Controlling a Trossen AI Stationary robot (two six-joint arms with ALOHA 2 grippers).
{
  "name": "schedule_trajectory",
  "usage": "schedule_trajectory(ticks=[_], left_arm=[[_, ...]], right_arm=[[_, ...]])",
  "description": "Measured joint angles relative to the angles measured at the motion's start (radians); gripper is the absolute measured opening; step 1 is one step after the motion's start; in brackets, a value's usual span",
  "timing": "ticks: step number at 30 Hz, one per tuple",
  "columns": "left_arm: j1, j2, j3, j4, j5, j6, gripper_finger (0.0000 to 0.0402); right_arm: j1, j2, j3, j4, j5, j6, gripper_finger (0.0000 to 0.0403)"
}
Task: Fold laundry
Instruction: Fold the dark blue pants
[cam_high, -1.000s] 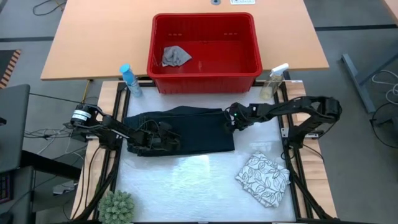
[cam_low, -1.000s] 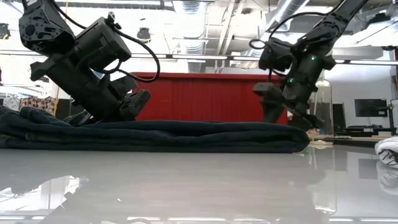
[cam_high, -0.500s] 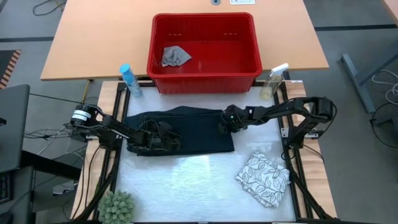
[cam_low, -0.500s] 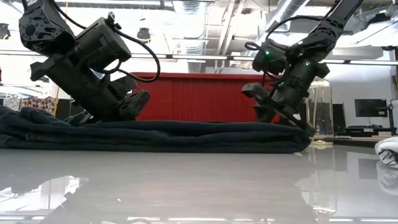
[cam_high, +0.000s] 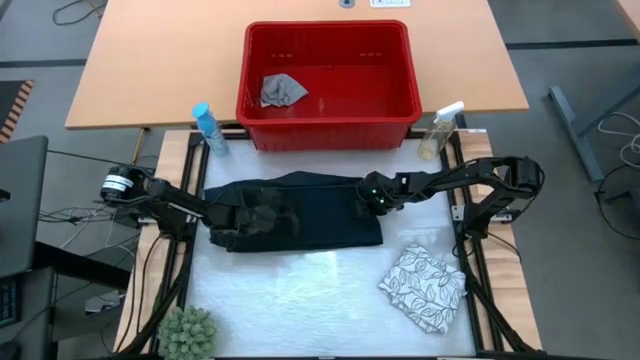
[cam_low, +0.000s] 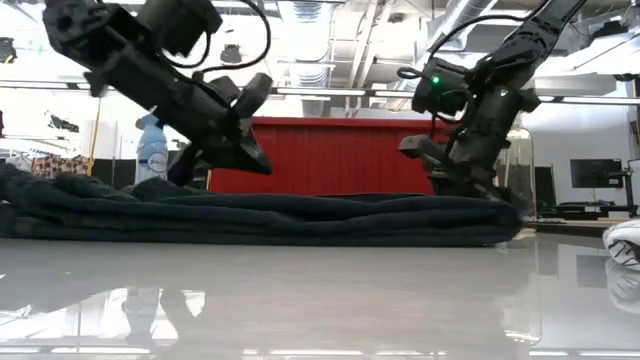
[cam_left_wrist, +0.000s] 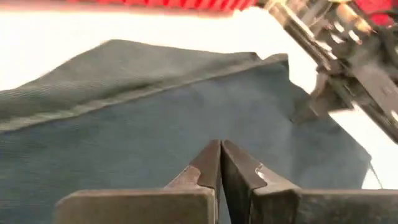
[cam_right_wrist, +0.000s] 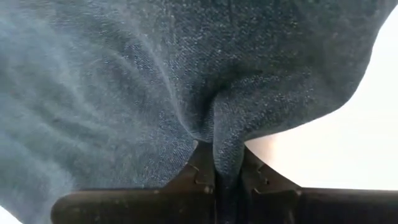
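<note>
The place is looking like a robotics lab or workshop. Exposed ducts and pipes (cam_low: 330, 30) are running under a bare industrial ceiling, with strip lights glowing beneath them. A white worktop (cam_high: 300, 300) is sitting in a dark metal frame, with loose cables (cam_high: 75, 212) trailing off its left side. A monitor (cam_low: 596, 173) is standing at the far right, and a grey concrete floor (cam_high: 580, 120) is surrounding the furniture.

A tan wooden desk (cam_high: 150, 60) stands behind the white counter (cam_high: 300, 300) on grey floor (cam_high: 580, 60); ceiling strip lights (cam_low: 330, 92) glow overhead.
</note>
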Motion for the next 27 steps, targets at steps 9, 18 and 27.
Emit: schedule_trajectory(ticks=[9,18,27], left_arm=[[0.057,0.067,0.008,0.250,0.041,0.010,0.0000],[0.073,0.262,0.116,0.354,0.160,0.003,0.0000],[0.079,0.510,0.351,0.348,0.344,0.074,0.0000]], right_arm=[[-0.035,-0.203,-0.009,-0.377,0.135,0.042,0.0037],[-0.012,-0.464,-0.007,-0.613,0.177,0.123,0.0037],[0.044,-0.636,-0.006,-0.630,0.178,0.248,0.0037]])
